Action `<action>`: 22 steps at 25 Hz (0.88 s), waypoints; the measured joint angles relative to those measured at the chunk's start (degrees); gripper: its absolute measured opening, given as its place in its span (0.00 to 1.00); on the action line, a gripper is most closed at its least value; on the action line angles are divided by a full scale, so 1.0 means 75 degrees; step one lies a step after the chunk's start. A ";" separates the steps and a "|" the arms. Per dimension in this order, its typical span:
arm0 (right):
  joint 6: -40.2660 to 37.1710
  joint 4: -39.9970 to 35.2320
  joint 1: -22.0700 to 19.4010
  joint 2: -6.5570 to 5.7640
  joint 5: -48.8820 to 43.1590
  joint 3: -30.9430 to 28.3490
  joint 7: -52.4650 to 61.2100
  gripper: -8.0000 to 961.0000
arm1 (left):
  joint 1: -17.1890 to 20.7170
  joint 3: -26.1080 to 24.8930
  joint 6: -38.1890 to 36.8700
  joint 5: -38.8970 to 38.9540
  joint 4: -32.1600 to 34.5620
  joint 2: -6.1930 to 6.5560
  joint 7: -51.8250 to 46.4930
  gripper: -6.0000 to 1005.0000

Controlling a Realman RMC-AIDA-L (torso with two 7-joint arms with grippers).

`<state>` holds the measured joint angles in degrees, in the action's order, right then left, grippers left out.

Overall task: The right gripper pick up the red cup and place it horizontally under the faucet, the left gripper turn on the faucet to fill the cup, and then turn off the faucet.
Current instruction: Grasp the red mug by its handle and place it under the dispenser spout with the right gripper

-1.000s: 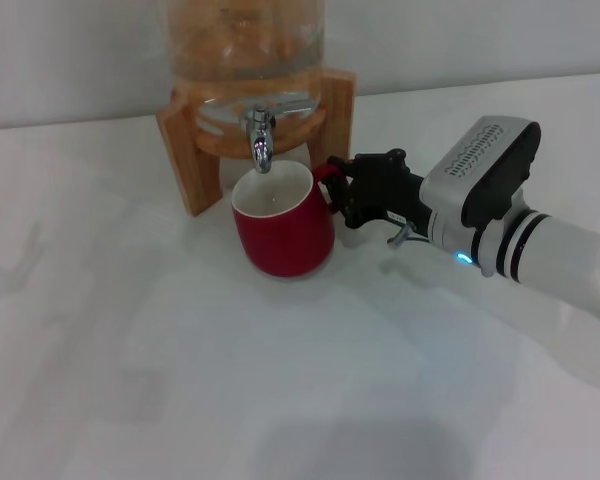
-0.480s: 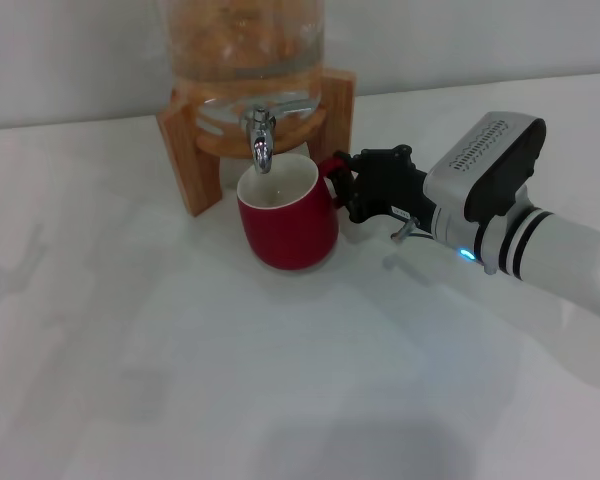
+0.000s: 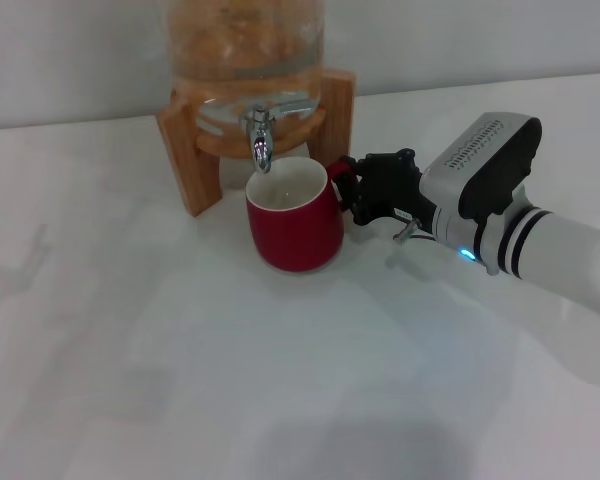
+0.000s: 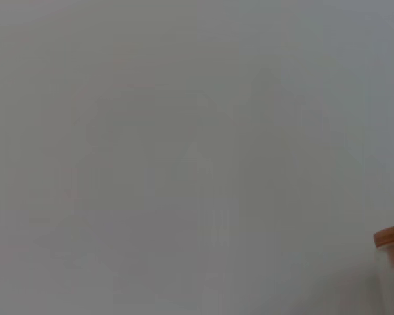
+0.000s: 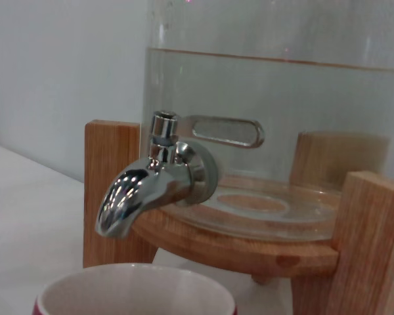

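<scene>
Red cup (image 3: 293,229) stood upright on the white desk (image 3: 280,380) near its back edge, mouth just under the faucet (image 3: 259,135) spout. Right gripper (image 3: 352,190) was closed on the cup's handle, not yet let go. Cup looked empty, faucet lever apparently shut, so placing was nearly done; filling and shutting off remained. Left gripper not in view. Glass jar (image 5: 276,98) on wooden stand (image 3: 185,150), plain pale wall behind.
</scene>
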<state>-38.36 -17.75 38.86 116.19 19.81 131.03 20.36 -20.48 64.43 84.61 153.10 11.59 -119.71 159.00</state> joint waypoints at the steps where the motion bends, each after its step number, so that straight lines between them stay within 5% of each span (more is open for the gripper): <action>1: 0.0003 0.0000 0.0003 0.0000 0.0000 0.0000 0.0000 0.12 | 0.0001 0.0000 0.0001 0.0000 0.0001 0.0000 0.0000 0.84; 22: 0.0018 -0.0018 -0.0002 0.0000 -0.0047 0.0083 0.0005 0.16 | -0.0042 -0.0001 -0.0005 0.0002 -0.0016 0.0000 0.0000 0.84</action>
<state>-38.23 -17.88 38.84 116.19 19.46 131.65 20.40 -20.79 64.42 84.57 153.11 11.47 -119.71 159.00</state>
